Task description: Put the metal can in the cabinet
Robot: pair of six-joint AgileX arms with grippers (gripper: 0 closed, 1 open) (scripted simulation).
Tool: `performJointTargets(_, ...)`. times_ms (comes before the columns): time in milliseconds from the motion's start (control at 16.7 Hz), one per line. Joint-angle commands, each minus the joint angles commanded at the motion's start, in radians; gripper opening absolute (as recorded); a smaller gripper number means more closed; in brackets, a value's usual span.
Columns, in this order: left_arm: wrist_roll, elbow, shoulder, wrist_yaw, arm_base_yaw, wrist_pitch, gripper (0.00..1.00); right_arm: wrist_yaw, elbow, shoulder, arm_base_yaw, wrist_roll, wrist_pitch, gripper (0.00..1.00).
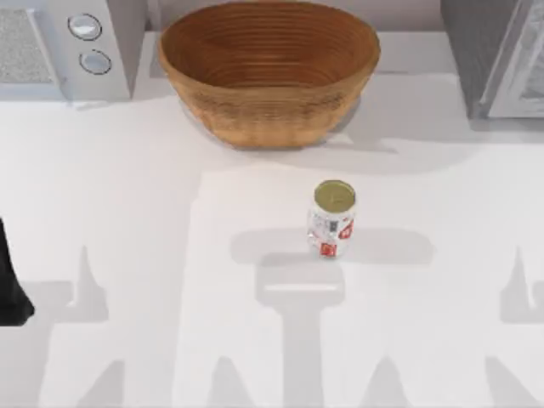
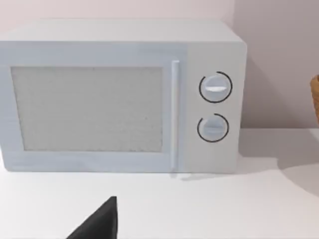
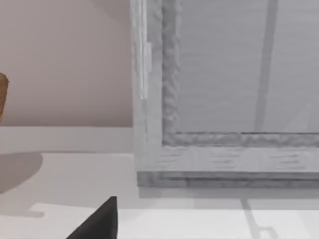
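The metal can (image 1: 332, 218) stands upright near the middle of the white table (image 1: 127, 212); it has a dull gold top and a white label with red and grey marks. Nothing touches it. The grey cabinet (image 1: 497, 59) stands at the table's back right corner, and the right wrist view shows its front (image 3: 224, 99) from close by. A dark part of my left arm (image 1: 12, 285) sits at the table's left edge, far from the can. A black tip of the left gripper (image 2: 99, 225) shows in the left wrist view, and a tip of the right gripper (image 3: 99, 225) in the right wrist view.
A large woven basket (image 1: 268, 72) stands at the back centre, behind the can. A white microwave (image 1: 68, 42) with two round dials fills the back left corner and faces the left wrist camera (image 2: 119, 99). Bare table lies around the can.
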Motion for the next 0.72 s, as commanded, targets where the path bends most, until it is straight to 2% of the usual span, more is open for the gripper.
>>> performJointTargets(360, 0.0, 0.0, 0.0, 0.0, 0.0, 0.0, 1.0, 0.046, 0.03, 0.094, 0.036, 0.006, 0.071, 1.0)
performJointTargets(720, 0.0, 0.0, 0.0, 0.0, 0.0, 0.0, 1.0, 0.227, 0.149, 0.496, 0.197, 0.023, 0.361, 1.0)
